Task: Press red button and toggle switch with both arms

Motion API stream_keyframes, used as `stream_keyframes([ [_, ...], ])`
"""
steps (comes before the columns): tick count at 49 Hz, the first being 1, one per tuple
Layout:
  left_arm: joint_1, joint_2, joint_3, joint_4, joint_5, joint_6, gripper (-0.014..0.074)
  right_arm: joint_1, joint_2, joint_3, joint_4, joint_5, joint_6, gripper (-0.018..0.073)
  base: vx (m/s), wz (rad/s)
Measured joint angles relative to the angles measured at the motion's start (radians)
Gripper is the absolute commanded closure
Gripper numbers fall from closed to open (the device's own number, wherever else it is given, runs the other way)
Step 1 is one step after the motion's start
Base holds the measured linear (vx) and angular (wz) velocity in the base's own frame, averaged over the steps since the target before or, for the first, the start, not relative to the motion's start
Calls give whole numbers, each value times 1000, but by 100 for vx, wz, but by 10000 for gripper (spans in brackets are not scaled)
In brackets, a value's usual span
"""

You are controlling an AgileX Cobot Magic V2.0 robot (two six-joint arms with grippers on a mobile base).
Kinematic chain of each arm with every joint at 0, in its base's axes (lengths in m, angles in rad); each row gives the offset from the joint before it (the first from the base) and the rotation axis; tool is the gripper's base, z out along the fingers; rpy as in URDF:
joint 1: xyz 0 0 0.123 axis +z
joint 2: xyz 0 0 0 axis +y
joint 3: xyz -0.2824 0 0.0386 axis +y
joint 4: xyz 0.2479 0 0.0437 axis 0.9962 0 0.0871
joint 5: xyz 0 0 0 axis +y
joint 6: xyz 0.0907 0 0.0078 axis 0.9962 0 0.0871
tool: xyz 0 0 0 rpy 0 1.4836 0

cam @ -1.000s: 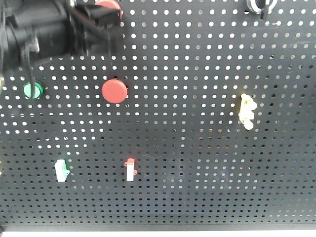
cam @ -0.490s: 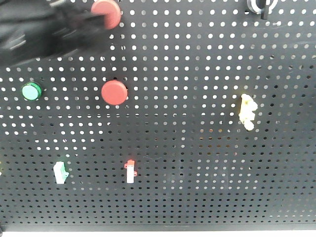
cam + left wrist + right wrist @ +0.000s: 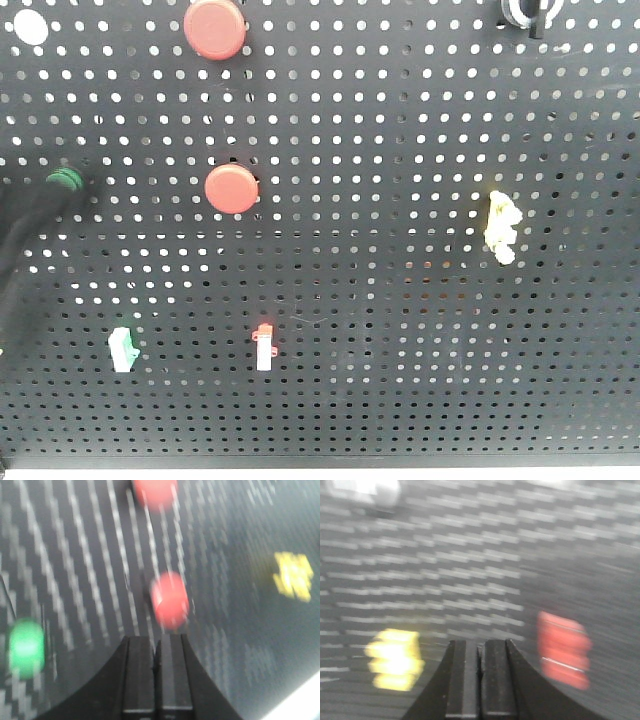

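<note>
Two red buttons sit on the black pegboard, one at the top (image 3: 214, 28) and one in the middle (image 3: 231, 188). A red-and-white toggle switch (image 3: 263, 346) is lower centre. My left arm (image 3: 20, 245) is a dark blur at the left edge, over the green button (image 3: 65, 180). In the left wrist view my left gripper (image 3: 156, 640) is shut and empty, its tips just below the middle red button (image 3: 170, 600). My right gripper (image 3: 481, 642) is shut and empty, between a yellow switch (image 3: 395, 659) and the red switch (image 3: 563, 650). Both wrist views are motion-blurred.
A green-and-white switch (image 3: 122, 348) is at the lower left and a yellow switch (image 3: 501, 226) at the right. A black-and-white knob (image 3: 528, 12) sits at the top right and a white spot (image 3: 32, 25) at the top left.
My left arm has swung from the upper left of the board, where it hid the top red button, down to the left edge by the green button.
</note>
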Motion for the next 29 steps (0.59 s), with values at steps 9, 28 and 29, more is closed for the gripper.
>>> stream_keyframes([
  [9,0,-109,109,0,-10,0,595,148,137,-96,0,-6,-6,562,0,0],
  [28,0,-129,122,0,-3,0,595,228,432,-444,0,-3,-10,562,0,0],
  [29,0,-129,122,0,-1,0,595,228,438,-459,0,1,-10,562,0,0],
])
